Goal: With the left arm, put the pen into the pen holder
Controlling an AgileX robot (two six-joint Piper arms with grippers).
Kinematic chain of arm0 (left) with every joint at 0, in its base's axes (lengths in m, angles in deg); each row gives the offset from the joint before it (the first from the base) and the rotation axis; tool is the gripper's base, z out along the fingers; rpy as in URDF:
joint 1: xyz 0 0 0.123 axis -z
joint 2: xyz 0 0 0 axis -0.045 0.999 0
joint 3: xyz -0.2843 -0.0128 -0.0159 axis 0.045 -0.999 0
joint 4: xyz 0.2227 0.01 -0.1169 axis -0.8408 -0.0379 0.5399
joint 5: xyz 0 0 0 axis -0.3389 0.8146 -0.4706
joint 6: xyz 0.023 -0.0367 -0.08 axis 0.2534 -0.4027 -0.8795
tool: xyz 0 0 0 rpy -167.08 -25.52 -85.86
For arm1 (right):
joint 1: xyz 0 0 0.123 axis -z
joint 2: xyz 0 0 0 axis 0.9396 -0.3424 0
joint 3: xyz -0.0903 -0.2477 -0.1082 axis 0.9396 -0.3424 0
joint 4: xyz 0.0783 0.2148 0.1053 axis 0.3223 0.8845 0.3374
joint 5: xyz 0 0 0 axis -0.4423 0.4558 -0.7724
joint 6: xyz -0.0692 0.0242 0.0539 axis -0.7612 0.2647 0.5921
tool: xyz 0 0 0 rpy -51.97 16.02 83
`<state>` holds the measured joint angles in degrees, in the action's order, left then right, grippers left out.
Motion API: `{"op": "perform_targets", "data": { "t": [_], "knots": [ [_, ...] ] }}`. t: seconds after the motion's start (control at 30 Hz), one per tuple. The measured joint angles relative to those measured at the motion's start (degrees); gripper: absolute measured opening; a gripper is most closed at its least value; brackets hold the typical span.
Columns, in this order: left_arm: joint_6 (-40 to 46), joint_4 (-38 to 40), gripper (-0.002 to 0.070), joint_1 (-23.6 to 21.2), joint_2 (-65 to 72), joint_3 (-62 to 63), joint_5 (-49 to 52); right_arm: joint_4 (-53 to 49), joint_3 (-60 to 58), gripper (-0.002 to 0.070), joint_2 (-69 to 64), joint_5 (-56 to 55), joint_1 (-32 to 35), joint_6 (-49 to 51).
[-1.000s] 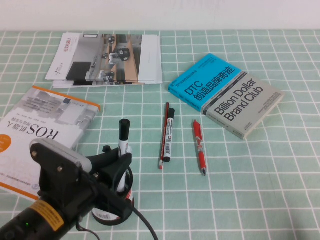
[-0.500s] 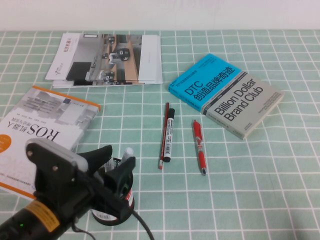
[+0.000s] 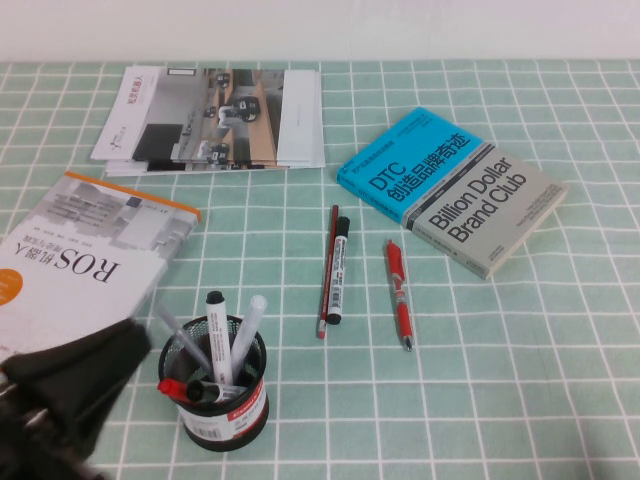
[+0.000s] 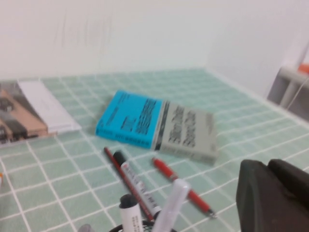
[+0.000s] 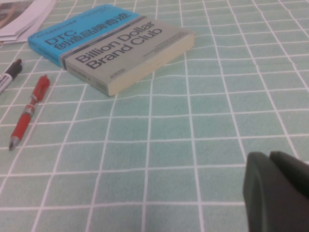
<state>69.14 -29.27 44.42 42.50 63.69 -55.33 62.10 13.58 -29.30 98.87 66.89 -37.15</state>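
Observation:
The pen (image 3: 216,336), a white marker with a black cap, stands upright in the black mesh pen holder (image 3: 222,413) at the front left, among other pens. The left wrist view shows its cap (image 4: 129,202) just above the holder's rim. My left gripper (image 3: 122,352) is a blurred dark shape low and to the left of the holder, apart from it. Its jaws are shut with nothing between them (image 4: 270,193). A near-identical marker (image 3: 337,270) lies on the cloth. My right gripper (image 5: 273,186) is shut over bare cloth and is out of the high view.
A thin dark-red pencil (image 3: 327,270) and a red pen (image 3: 399,292) lie beside the loose marker. A blue-and-grey book (image 3: 452,187) sits at the back right, brochures (image 3: 212,120) at the back, and a ROS book (image 3: 80,260) at the left.
My left gripper let the pen drop into the holder, drew back up and to the left, and shut. The pen now stands in the holder.

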Motion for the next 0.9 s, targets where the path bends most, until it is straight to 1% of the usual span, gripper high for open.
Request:
{"op": "perform_targets", "data": {
  "t": [0.17, 0.27, 0.33, 0.7, 0.77, 0.83, 0.9],
  "knots": [
    [1.20, 0.02, 0.0000, 0.00, -9.75, 0.00, 8.57, 0.00, 0.00, -0.0020, 0.00, 0.00, 0.00, 0.00],
    [2.79, -0.20, 0.0000, 0.00, -12.16, -0.11, 14.41, 0.00, 0.00, -0.0020, 0.00, 0.00, 0.00, 0.00],
    [3.04, -0.77, 0.0000, 0.00, -12.56, -0.11, 15.32, 0.00, 0.00, -0.0020, 0.00, 0.00, 0.00, 0.00],
    [2.40, -1.83, -0.0001, 0.00, -12.91, -1.85, 14.90, 0.00, 0.00, -0.0020, 0.00, 0.00, 0.00, 0.00],
    [2.41, -2.06, -0.0002, 0.00, -12.91, -3.09, 12.93, 0.00, 0.00, -0.0020, 0.00, 0.00, 0.00, 0.00],
    [4.21, -2.16, -0.0002, -0.35, -12.91, -5.47, 8.43, 0.00, 0.00, -0.0020, 0.00, 0.00, 0.00, 0.00],
    [4.54, -2.40, -0.0002, -2.82, -13.59, -7.54, 5.48, 0.00, 0.00, -0.0020, 0.00, 0.00, 0.00, 0.00]
  ]
}}
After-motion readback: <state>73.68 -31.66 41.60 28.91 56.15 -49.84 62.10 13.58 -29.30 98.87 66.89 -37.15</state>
